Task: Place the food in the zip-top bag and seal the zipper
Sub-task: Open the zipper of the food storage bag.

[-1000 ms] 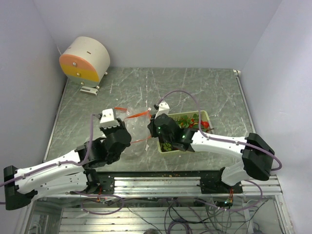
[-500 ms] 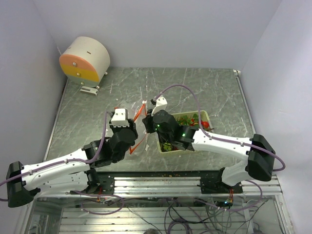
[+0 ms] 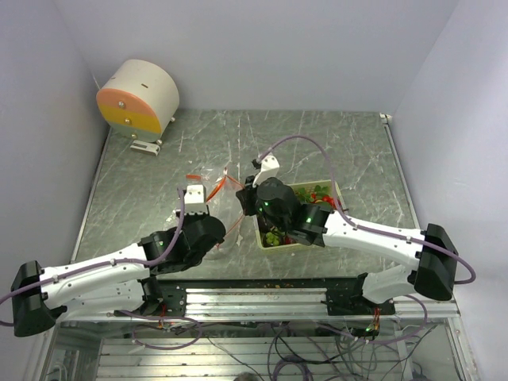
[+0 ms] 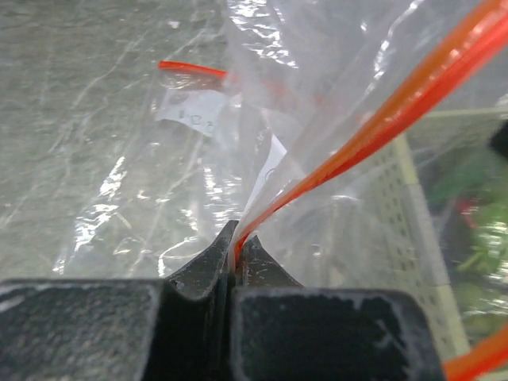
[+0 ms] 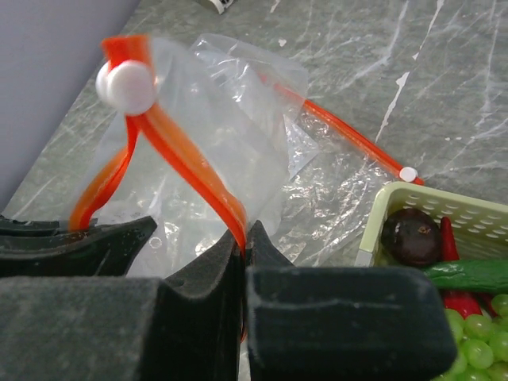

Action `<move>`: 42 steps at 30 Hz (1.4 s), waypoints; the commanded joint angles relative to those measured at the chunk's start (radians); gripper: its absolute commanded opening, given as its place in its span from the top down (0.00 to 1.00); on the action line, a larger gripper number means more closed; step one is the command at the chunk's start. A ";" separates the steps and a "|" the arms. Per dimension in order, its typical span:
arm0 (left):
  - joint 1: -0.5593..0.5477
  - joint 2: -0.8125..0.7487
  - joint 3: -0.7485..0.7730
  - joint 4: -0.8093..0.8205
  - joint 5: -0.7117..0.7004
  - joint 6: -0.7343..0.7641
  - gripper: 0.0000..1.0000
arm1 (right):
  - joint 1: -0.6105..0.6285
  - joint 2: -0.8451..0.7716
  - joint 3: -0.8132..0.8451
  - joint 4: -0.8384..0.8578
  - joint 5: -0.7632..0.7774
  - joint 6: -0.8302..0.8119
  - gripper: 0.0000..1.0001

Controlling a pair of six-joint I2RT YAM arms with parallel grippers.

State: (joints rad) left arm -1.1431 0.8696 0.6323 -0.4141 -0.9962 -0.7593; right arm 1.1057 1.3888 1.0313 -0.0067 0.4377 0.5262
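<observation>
At the upper left of the top view, a cream-and-orange drum (image 3: 136, 95) stands on the table (image 3: 127, 198). Right of it, near the frame's middle, the left gripper (image 4: 236, 248) is pressed together on the zipper (image 4: 381, 119) of the zip-top bag (image 5: 230, 103), which sits crumpled between the two arms. The right gripper (image 5: 243, 238) pinches the zipper too. Further right, the food (image 3: 305, 197) lies in the pale green basket (image 5: 379, 213), just beside the bag.
</observation>
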 commanded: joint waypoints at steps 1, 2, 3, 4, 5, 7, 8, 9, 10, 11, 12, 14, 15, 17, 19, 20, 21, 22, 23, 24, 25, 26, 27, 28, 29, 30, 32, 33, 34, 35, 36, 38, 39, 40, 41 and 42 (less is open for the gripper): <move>0.000 0.013 0.081 -0.189 -0.118 -0.122 0.93 | 0.000 -0.051 -0.012 -0.039 0.074 -0.015 1.00; 0.000 0.009 0.101 -0.228 -0.141 -0.146 0.93 | 0.000 -0.054 -0.022 -0.055 0.097 -0.015 1.00; 0.000 0.003 0.122 -0.266 -0.161 -0.168 0.93 | -0.001 -0.057 -0.024 -0.080 0.128 -0.009 1.00; 0.000 -0.005 0.139 -0.301 -0.178 -0.182 0.93 | -0.001 -0.056 -0.039 -0.113 0.176 0.002 1.00; 0.000 -0.017 0.160 -0.331 -0.186 -0.188 0.93 | 0.000 -0.055 -0.054 -0.156 0.235 0.027 1.00; 0.000 -0.047 0.194 -0.362 -0.183 -0.170 0.93 | -0.001 -0.047 -0.058 -0.231 0.323 0.062 1.00; 0.000 -0.066 0.207 -0.361 -0.175 -0.150 0.93 | -0.001 -0.045 -0.059 -0.254 0.347 0.069 1.00; 0.000 -0.086 0.215 -0.353 -0.164 -0.125 0.93 | 0.000 -0.044 -0.059 -0.264 0.359 0.070 1.00; 0.000 -0.105 0.222 -0.342 -0.150 -0.094 0.93 | -0.001 -0.042 -0.058 -0.269 0.365 0.070 1.00; 0.000 -0.124 0.227 -0.330 -0.134 -0.062 0.93 | -0.001 -0.040 -0.056 -0.262 0.363 0.065 1.00; 0.000 -0.138 0.232 -0.325 -0.118 -0.037 0.93 | 0.000 -0.039 -0.057 -0.245 0.348 0.053 1.00; 0.000 -0.159 0.242 -0.327 -0.096 -0.017 0.93 | 0.000 -0.039 -0.074 -0.155 0.256 -0.006 0.99; 0.000 -0.163 0.241 -0.331 -0.094 -0.014 0.93 | 0.000 -0.040 -0.086 -0.097 0.190 -0.049 0.93; 0.000 -0.157 0.228 -0.350 -0.105 -0.036 0.93 | 0.000 -0.042 -0.104 0.006 0.021 -0.109 0.78; -0.001 -0.132 0.216 -0.374 -0.115 -0.078 0.93 | 0.000 -0.044 -0.106 0.060 -0.126 -0.146 0.66; 0.000 -0.117 0.210 -0.389 -0.120 -0.105 0.93 | 0.000 -0.050 -0.105 0.073 -0.165 -0.152 0.61; -0.001 -0.099 0.201 -0.395 -0.123 -0.128 0.93 | 0.001 -0.058 -0.107 0.081 -0.195 -0.158 0.57; -0.001 -0.081 0.191 -0.395 -0.126 -0.144 0.93 | 0.000 -0.073 -0.110 0.086 -0.220 -0.162 0.51; 0.000 -0.062 0.179 -0.385 -0.129 -0.157 0.93 | 0.000 -0.091 -0.116 0.090 -0.240 -0.166 0.45; 0.000 -0.041 0.167 -0.378 -0.136 -0.171 0.93 | 0.000 -0.112 -0.122 0.094 -0.260 -0.169 0.40; -0.001 -0.022 0.155 -0.373 -0.146 -0.189 0.93 | 0.000 -0.136 -0.130 0.095 -0.278 -0.171 0.33; 0.000 0.001 0.146 -0.368 -0.158 -0.209 0.93 | 0.000 -0.160 -0.136 0.091 -0.295 -0.171 0.31; 0.000 0.022 0.138 -0.365 -0.170 -0.227 0.93 | 0.000 -0.186 -0.142 0.085 -0.307 -0.171 0.23; -0.001 0.047 0.134 -0.367 -0.179 -0.247 0.93 | 0.001 -0.211 -0.148 0.078 -0.319 -0.169 0.21; 0.000 0.072 0.134 -0.375 -0.188 -0.270 0.93 | 0.000 -0.241 -0.155 0.067 -0.326 -0.168 0.19; 0.000 0.095 0.138 -0.387 -0.198 -0.300 0.93 | 0.001 -0.270 -0.163 0.056 -0.332 -0.167 0.11; 0.000 0.144 0.150 -0.418 -0.213 -0.337 0.93 | 0.001 -0.330 -0.179 0.027 -0.332 -0.162 0.02; 0.000 0.167 0.158 -0.434 -0.218 -0.358 0.93 | 0.002 -0.358 -0.186 0.008 -0.330 -0.161 0.01; -0.001 0.186 0.165 -0.445 -0.221 -0.376 0.93 | 0.001 -0.384 -0.194 -0.017 -0.319 -0.158 0.00; 0.000 0.201 0.170 -0.451 -0.223 -0.384 0.93 | 0.001 -0.407 -0.198 -0.047 -0.297 -0.151 0.00; 0.000 0.217 0.175 -0.454 -0.224 -0.393 0.93 | 0.000 -0.426 -0.206 -0.078 -0.264 -0.140 0.00; 0.000 0.226 0.175 -0.452 -0.227 -0.403 0.93 | -0.001 -0.454 -0.218 -0.155 -0.118 -0.091 0.00; 0.000 0.223 0.173 -0.444 -0.228 -0.403 0.93 | -0.001 -0.462 -0.222 -0.206 -0.036 -0.052 0.00; 0.000 0.216 0.167 -0.435 -0.228 -0.402 0.93 | -0.001 -0.462 -0.223 -0.259 0.048 -0.010 0.00; -0.001 0.207 0.160 -0.422 -0.228 -0.399 0.93 | -0.003 -0.457 -0.223 -0.309 0.122 0.035 0.00; -0.001 0.194 0.151 -0.408 -0.226 -0.392 0.93 | -0.003 -0.450 -0.220 -0.361 0.185 0.079 0.00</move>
State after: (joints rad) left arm -1.1469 1.0973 0.7731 -0.8387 -1.1725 -1.1156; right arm 1.1084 0.9283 0.8295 -0.1329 0.3222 0.4511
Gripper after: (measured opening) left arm 0.075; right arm 0.999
